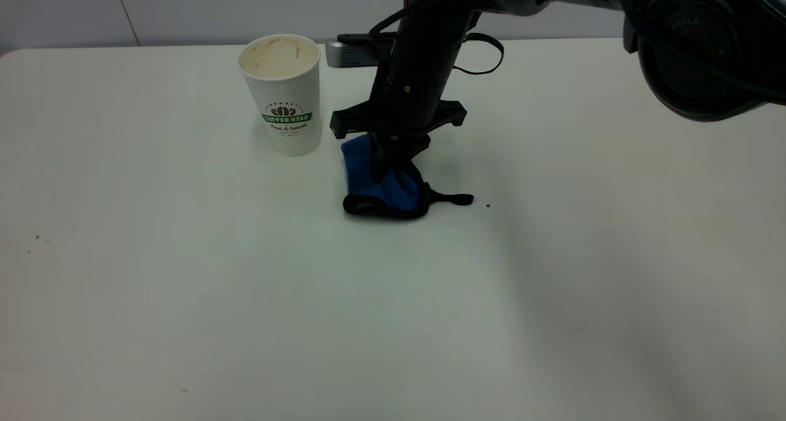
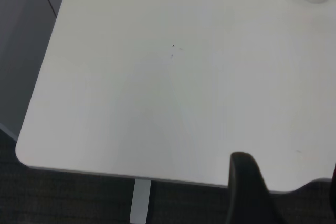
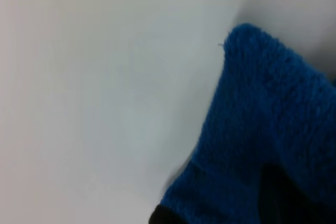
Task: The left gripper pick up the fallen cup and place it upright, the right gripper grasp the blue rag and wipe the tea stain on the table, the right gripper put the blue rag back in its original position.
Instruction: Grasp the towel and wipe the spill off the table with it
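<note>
One blue rag lies bunched on the white surface, its black strap tail trailing toward the right arm's side. The right gripper stands straight down on it, jaws pinching the cloth. Just beyond, beside the rag, the cup stands upright. The left gripper hangs by the surface edge; its jaws are partly open.

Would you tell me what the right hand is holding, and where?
The right hand pinches the rag at its raised upper fold; the rag's lower edge rests on the table.
</note>
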